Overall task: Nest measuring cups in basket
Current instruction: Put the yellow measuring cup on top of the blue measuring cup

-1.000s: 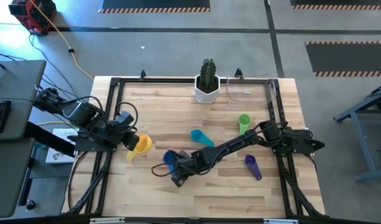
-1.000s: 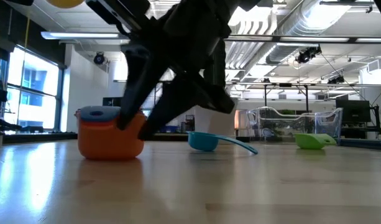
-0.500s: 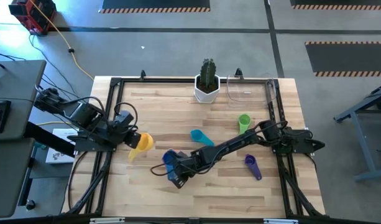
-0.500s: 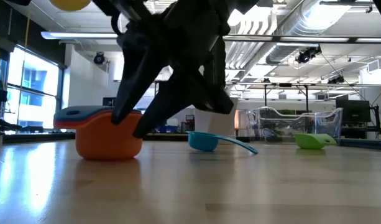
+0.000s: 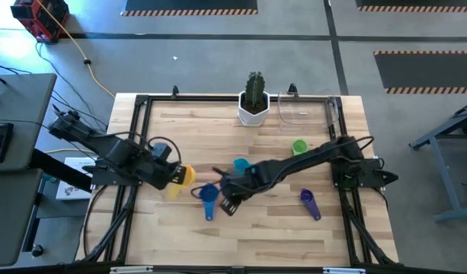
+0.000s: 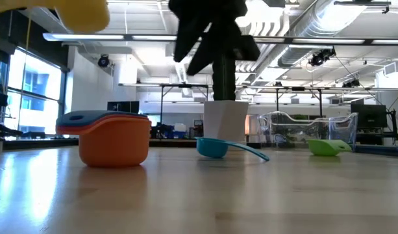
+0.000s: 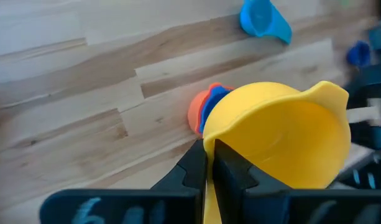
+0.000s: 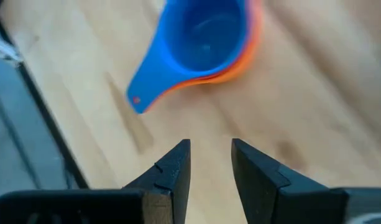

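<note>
Yellow cup (image 7: 283,140) clenched in left pincer (image 7: 209,163); right pincer (image 8: 210,163) released above blue cup (image 8: 206,34).

Legible text, labels, brands, numbers, signs: none in any view. No print or graduation marks can be made out on the measuring cups. Any lettering in the room beyond the table is too small to read.

Around the blue-in-orange cup stack (image 5: 209,195), the counter (image 5: 180,228) lies bare on the front side. The right hand (image 5: 228,199) hangs just beside it, the teal cup (image 5: 241,165) near behind, and the yellow cup (image 5: 181,177) on its left.
</note>
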Available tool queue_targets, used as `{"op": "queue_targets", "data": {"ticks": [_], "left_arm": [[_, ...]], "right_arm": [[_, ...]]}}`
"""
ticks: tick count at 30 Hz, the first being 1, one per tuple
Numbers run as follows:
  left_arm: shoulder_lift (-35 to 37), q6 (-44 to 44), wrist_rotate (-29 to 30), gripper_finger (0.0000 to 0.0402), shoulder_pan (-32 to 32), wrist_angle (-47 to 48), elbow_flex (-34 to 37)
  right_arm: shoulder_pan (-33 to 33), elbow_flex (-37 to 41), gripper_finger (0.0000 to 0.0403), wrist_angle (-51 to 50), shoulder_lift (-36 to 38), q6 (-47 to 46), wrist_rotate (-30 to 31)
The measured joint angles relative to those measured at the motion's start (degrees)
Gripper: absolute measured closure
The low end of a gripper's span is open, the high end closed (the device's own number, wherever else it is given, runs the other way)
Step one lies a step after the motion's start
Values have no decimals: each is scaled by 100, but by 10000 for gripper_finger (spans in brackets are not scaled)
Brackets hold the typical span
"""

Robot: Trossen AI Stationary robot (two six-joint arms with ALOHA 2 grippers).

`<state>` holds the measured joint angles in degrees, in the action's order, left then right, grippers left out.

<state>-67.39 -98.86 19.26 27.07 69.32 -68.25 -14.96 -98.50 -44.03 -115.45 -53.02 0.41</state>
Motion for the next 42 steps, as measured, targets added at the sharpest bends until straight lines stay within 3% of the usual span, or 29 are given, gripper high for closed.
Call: {"op": "queue_targets", "data": {"ticks": [10,19,28,42], "left_arm": [[-751,-1103,-21,392,0,-109,0],[-1359,-1847,-74,392,0,-742,0],[-1973,-2254,-204,392,0,-1457,2],[-2444,-2607,-415,392,-59,-1646,4]], "right_arm": [[576,-1,295,-1296,756,990,361],[1064,0,295,-2072,876,1858,376],[1274,0,295,-2180,876,2365,380],[1269,0,295,-2210,873,2615,408]]}}
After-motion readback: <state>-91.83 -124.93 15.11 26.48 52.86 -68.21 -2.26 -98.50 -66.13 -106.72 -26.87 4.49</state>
